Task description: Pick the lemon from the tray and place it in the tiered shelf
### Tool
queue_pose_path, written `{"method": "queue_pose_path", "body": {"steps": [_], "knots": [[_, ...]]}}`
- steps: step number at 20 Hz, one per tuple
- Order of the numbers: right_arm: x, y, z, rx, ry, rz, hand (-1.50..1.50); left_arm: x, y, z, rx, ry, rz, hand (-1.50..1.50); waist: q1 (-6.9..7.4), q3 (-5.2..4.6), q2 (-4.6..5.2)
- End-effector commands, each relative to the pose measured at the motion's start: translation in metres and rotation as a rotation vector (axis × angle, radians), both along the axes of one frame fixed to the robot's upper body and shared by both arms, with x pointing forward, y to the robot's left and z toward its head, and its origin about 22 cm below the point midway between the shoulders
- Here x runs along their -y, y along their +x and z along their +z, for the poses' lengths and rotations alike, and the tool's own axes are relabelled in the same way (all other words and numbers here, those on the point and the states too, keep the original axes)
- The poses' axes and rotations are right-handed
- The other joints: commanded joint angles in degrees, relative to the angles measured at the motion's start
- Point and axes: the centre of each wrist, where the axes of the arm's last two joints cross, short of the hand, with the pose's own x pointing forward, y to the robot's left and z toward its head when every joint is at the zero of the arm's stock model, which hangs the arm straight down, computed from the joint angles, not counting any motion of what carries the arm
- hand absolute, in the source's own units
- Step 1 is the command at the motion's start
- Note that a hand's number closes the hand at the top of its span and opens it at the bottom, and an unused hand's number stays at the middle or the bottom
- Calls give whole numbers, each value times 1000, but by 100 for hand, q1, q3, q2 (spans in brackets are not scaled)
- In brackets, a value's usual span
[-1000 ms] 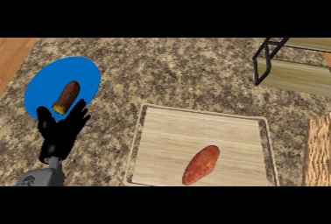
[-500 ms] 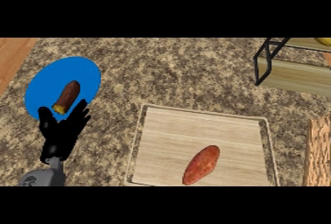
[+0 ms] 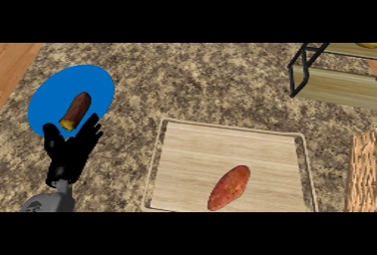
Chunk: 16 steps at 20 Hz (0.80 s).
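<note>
Head view shows the shallow light-wood tray (image 3: 184, 149) on the speckled stone counter holding only a reddish-orange sweet potato (image 3: 229, 188), while a sliver of yellow at the top right edge, on the upper board of the black-framed wooden tiered shelf (image 3: 331, 74), may be the lemon (image 3: 367, 45), though too little shows to be sure. If so, the fruit already lies where the task wants it and no further carry seems called for. The black left hand (image 3: 70, 149) rests with fingers straight and spread, holding nothing, beside the round blue plate (image 3: 52, 99) bearing a brown root (image 3: 76, 109); the right hand is out of sight.

One tray (image 3: 232, 130), one blue plate (image 3: 52, 99), one tiered shelf (image 3: 335, 74), two sweet potatoes (image 3: 229, 188) (image 3: 76, 109), one hand (image 3: 70, 152).
</note>
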Motion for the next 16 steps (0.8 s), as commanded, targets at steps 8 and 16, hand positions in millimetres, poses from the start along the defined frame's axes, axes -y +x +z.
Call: {"method": "queue_pose_path", "body": {"steps": [8, 16], "knots": [[75, -68, 3, 109, 140, -329, -150, 9, 12, 3, -25, -12, 13, 0, -34, 0, 81], [120, -129, 9, 126, 223, -309, -150, -17, -6, -10, -49, -1, 4, 0, -68, 0, 34]]}}
